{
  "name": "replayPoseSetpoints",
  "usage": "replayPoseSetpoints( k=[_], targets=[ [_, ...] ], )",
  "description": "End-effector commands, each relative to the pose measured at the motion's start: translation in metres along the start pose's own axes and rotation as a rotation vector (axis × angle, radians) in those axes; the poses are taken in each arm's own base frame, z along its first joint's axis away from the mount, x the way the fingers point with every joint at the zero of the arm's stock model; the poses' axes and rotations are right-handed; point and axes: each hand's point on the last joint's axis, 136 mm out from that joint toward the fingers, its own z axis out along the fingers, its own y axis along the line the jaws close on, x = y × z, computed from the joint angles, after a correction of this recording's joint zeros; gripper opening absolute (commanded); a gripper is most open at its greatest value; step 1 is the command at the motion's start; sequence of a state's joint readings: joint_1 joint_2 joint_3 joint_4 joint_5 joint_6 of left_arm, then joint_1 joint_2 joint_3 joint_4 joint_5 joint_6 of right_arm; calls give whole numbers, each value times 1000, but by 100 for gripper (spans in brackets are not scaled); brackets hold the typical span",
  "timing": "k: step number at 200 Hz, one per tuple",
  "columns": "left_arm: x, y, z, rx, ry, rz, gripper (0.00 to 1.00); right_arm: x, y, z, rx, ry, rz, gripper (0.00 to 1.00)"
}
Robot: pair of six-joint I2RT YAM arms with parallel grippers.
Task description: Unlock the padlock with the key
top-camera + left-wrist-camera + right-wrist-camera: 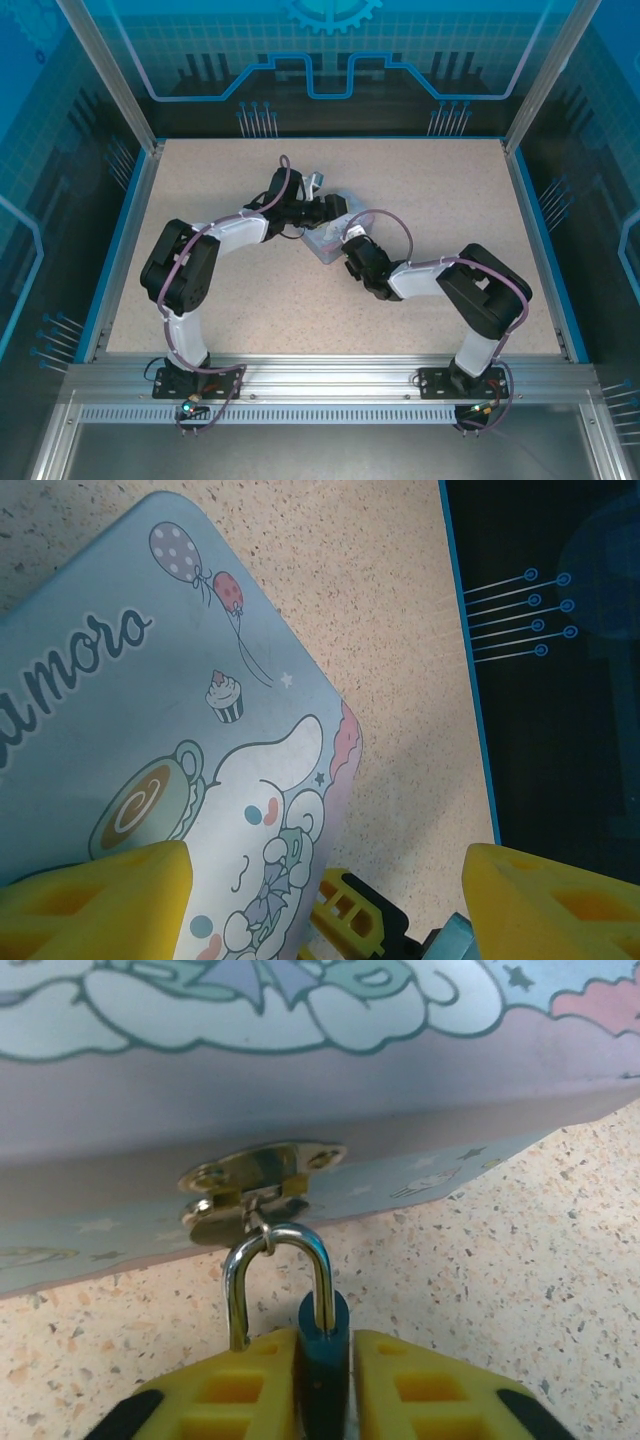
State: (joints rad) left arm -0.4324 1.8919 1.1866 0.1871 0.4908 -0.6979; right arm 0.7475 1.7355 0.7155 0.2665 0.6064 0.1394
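Right pincer (325, 1390) clamps the padlock (323, 1335), its shackle (322, 1265) seemingly sprung; left pincer (325, 890) gapes over the tin (120, 710); next, unhook it from the hasp (255, 1172).

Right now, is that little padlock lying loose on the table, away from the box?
No, the padlock is hooked by its shackle through the brass clasp on the tin.
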Motion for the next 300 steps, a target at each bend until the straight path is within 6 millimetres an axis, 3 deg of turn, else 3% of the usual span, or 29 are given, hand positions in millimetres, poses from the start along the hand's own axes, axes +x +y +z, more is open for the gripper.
replayPoseSetpoints(
  k=[1,46,64,86,119,143,223,300],
  targets=[
    [25,36,2,-116,59,-78,74,9,8,-7,-57,8,-35,32],
    [23,35,1,-117,55,-73,74,7,15,-30,-197,-55,-26,64],
    [24,35,0,-117,56,-73,74,5,16,-40,-300,-75,19,72],
    [24,34,-1,-116,54,-71,74,-3,11,-47,-421,-88,104,74],
    [23,32,-1,-110,53,-73,74,-22,-8,-52,-674,-123,344,70],
    [23,33,-1,-108,52,-74,74,-24,-14,-42,-766,-70,424,65],
    [24,32,-1,-103,54,-77,74,-8,-8,-4,-772,31,480,50],
    [26,37,1,-113,61,-83,74,1,-4,7,-730,60,476,32]
  ],
)
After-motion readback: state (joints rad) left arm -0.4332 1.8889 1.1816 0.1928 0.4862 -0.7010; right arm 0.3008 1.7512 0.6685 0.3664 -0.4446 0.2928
